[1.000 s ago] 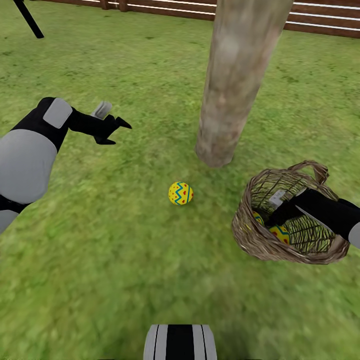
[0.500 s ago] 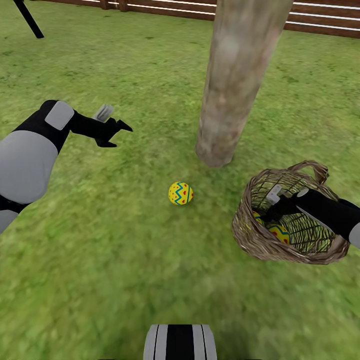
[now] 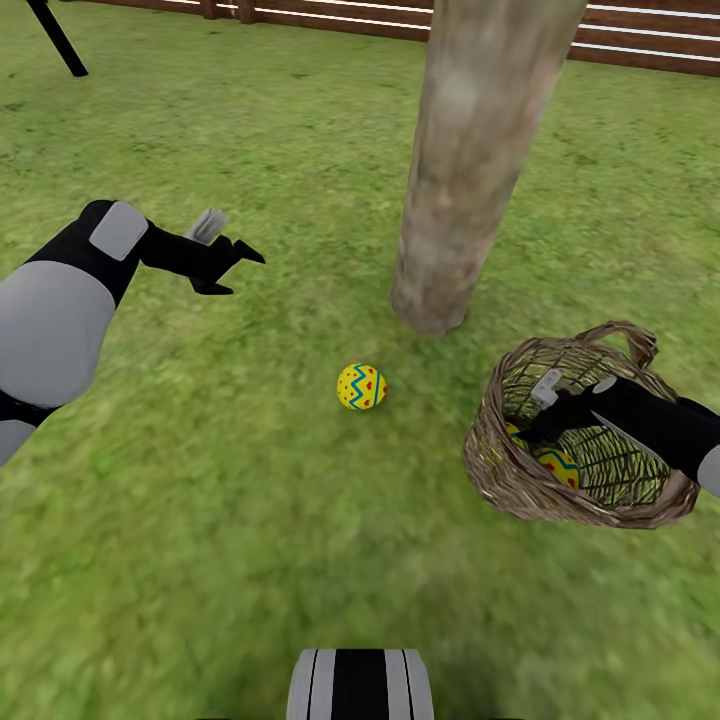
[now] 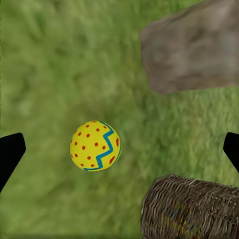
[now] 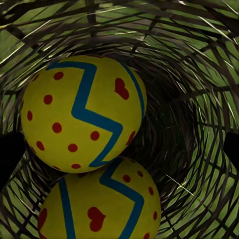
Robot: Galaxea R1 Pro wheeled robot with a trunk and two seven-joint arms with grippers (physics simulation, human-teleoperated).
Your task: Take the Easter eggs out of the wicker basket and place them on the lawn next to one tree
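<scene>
Now, on the lawn point(image 3: 200, 480), one Easter egg point(image 3: 361, 387) just short of the tree point(image 3: 470, 160) trunk's foot, open grass on every side. Beside the trunk, the wicker basket point(image 3: 500, 470), tipped, two eggs point(image 5: 82, 112) inside, touching. Right gripper point(image 3: 545, 420) inside the basket rim above them, fingers spread, holding nothing. Left gripper point(image 3: 232, 265) open over bare grass, well apart from the egg. Fence point(image 3: 640, 40) along the lawn's far edge.
</scene>
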